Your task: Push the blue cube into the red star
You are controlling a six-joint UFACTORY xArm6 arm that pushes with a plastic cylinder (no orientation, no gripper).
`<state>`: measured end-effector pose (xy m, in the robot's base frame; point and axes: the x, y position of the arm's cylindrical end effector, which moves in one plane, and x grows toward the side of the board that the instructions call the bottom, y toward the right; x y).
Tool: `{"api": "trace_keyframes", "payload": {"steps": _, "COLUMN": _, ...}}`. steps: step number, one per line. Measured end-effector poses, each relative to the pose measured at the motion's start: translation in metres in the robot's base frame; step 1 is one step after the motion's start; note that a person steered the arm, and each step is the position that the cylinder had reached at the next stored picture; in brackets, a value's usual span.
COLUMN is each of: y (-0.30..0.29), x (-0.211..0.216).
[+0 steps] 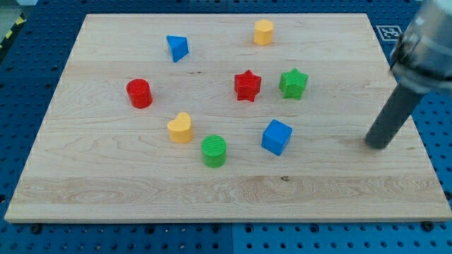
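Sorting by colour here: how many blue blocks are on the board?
2: the blue cube right of centre, and a blue wedge-like block near the view's top left. Nothing appears hidden.
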<state>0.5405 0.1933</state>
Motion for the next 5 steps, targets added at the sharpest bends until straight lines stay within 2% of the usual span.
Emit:
{"api": "trace_keyframes", "payload": {"steps": 1, "y": -0.059, "x": 0.024}}
{"api": "trace_keyframes", "payload": {"steps": 2, "y": -0.071, "x": 0.023}}
{"api": "trace_keyframes", "payload": {"steps": 3, "y": -0.118, "x": 0.009}}
{"api": "trace_keyframes", "payload": {"steps": 5, "y": -0.129, "x": 0.004}}
